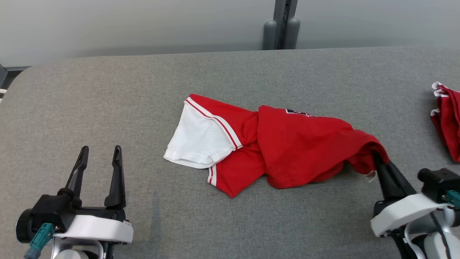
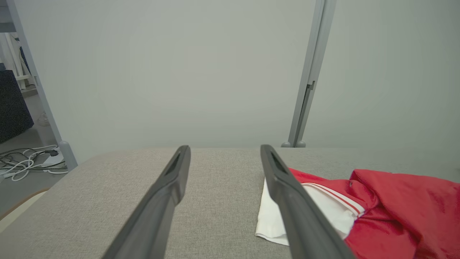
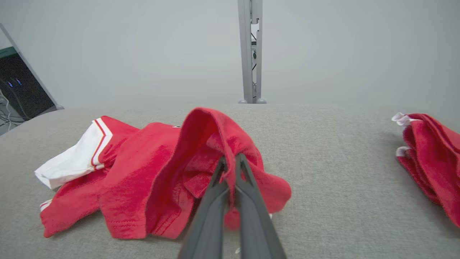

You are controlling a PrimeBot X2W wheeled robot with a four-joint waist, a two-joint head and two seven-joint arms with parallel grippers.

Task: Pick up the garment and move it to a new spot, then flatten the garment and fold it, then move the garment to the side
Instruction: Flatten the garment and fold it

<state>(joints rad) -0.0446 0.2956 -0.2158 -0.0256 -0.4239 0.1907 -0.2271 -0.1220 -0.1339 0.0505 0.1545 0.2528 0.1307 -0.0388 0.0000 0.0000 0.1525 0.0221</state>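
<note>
The garment (image 1: 287, 144) is a red shirt with a white sleeve, lying crumpled in the middle of the grey table (image 1: 107, 93). In the right wrist view the garment (image 3: 158, 172) rises in a fold around my fingers. My right gripper (image 1: 376, 157) (image 3: 230, 162) is shut on the garment's right edge, with red cloth pinched between the two dark fingers. My left gripper (image 1: 100, 153) (image 2: 224, 151) stands open at the lower left, apart from the cloth. In the left wrist view the white sleeve of the garment (image 2: 323, 212) lies behind my right finger, showing on both sides of it.
A second red-and-white cloth (image 1: 447, 118) (image 3: 431, 154) lies bunched at the table's right edge. A grey post (image 1: 282, 25) stands behind the table against a pale wall. Cables (image 2: 25, 163) lie on the floor to the far left.
</note>
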